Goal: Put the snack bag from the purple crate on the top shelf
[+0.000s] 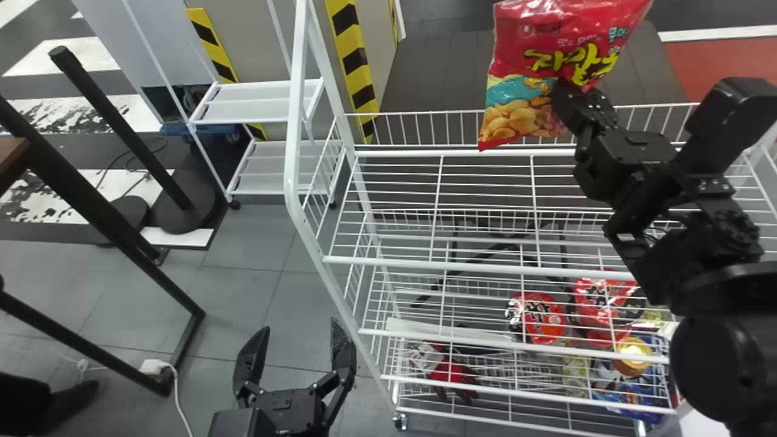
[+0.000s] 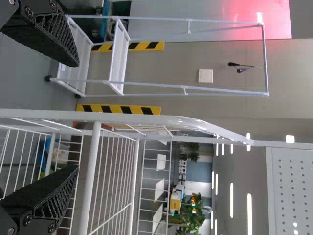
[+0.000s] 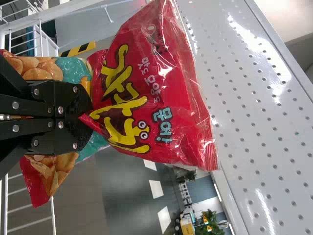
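"Start close in. Anything at the bottom edge?"

"Left gripper [image 1: 298, 328], low in the head view, just left of the white wire rack [image 1: 294, 121]. Fingers spread wide."

"And over on the right?"

"Right arm [image 1: 655, 237], stretched across the rack and ending in the right gripper [image 1: 567, 94]. Pinching the snack bag [image 1: 513, 109] there, fingers pressed together on a fold near its middle."

"Set down on the top shelf [image 1: 461, 266]?"

"No, held up in the grip, tilted, and seen across the back rail in the head view. Touching the wires? Cannot tell."

"Behind the bag, in the right wrist view?"

"Pale panel full of small holes [image 3: 264, 161]."

"Lower levels?"

"Red tubs [image 1: 543, 318] toward the right, red gloves [image 1: 452, 373] farther left, blue packet [image 1: 634, 391] down in the right corner."

"Farthest off?"

"Small white stand [image 1: 261, 103] beyond the rack, to the left, with yellow-and-black striped tape [image 1: 358, 73] between stand and bag."
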